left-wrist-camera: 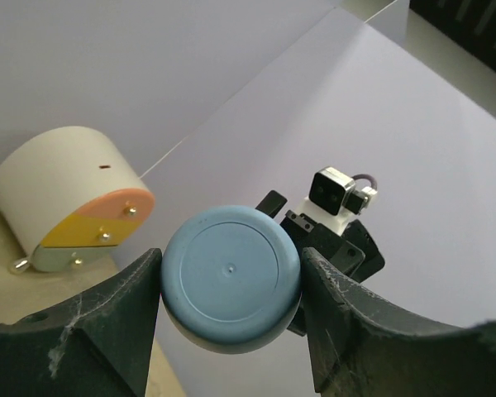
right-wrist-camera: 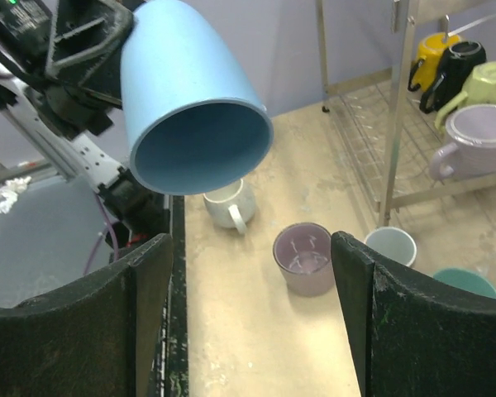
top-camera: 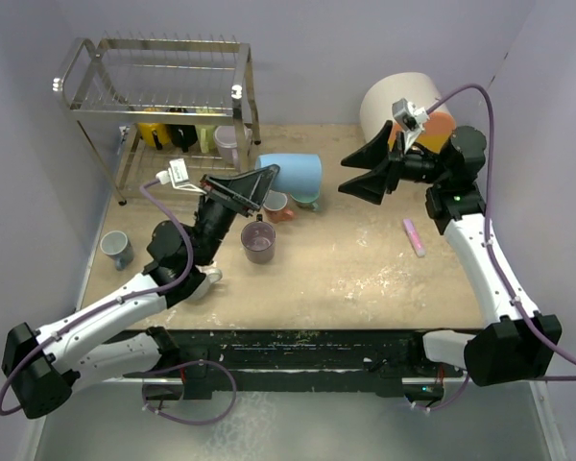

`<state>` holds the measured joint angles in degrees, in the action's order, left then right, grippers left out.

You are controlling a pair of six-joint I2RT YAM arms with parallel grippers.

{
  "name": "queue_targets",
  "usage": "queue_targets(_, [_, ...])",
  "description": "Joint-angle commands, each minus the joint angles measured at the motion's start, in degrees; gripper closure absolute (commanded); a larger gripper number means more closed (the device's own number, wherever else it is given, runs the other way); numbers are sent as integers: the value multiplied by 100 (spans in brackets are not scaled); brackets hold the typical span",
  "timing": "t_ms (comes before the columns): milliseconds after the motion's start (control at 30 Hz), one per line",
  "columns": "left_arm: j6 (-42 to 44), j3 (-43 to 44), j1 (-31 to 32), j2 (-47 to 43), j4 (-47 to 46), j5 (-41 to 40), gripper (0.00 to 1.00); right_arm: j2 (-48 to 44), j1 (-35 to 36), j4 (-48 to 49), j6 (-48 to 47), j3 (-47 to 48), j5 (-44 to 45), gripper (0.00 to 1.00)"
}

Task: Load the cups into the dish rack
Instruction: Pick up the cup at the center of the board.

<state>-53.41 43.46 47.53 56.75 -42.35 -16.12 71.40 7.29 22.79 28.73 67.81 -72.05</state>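
A light blue cup (top-camera: 296,175) hangs on its side above the table, and my left gripper (top-camera: 261,185) is shut on its base (left-wrist-camera: 231,277). Its open mouth (right-wrist-camera: 200,157) faces my right gripper (top-camera: 350,175), which stands open a short way to the right with nothing between its fingers (right-wrist-camera: 145,322). The silver dish rack (top-camera: 154,96) stands at the back left. In its lower tier are yellow (right-wrist-camera: 434,54), black (right-wrist-camera: 463,66), pale green (right-wrist-camera: 488,87) and lavender (right-wrist-camera: 479,141) cups. A purple cup (top-camera: 259,242) stands upright on the table below the blue one.
Other cups on the table: grey-blue (top-camera: 115,248) at the left, salmon (top-camera: 278,204) and teal (top-camera: 309,202) under the blue cup, white (right-wrist-camera: 229,203) beside my left arm. A pink stick (top-camera: 414,236) lies to the right. A cream-and-orange box (top-camera: 403,110) stands at the back right.
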Motion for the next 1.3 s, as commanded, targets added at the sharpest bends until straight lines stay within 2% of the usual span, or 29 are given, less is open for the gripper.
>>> queue_targets(0, [707,115,-67,-388,829,262,100,-165,-123,-1337,-1790,12,-130,21])
queue_targets(167, [1888,434,-93,-790,2396,314,100,-123,-253,-2117,-2829,-221,51,20])
queue_targets(300, [2653,822,-112,-1014,3775,-38,100,-129,-361,-2200,-3246,-650,165,20])
queue_targets(500, [3255,1081,-130,-1213,4905,-637,100,-253,-531,-2261,-3951,-1238,568,19])
queue_targets(867, [4251,1424,-334,-932,5697,-1166,100,-248,-597,-2554,-4643,-1466,824,19])
queue_targets(1067, [4549,1364,-1125,-735,5555,-678,100,-220,-641,-2717,-4883,-1437,957,20])
queue_targets(1267, [4891,1137,-1631,-396,5105,-595,100,-266,-687,-2797,-4993,-1424,1048,20])
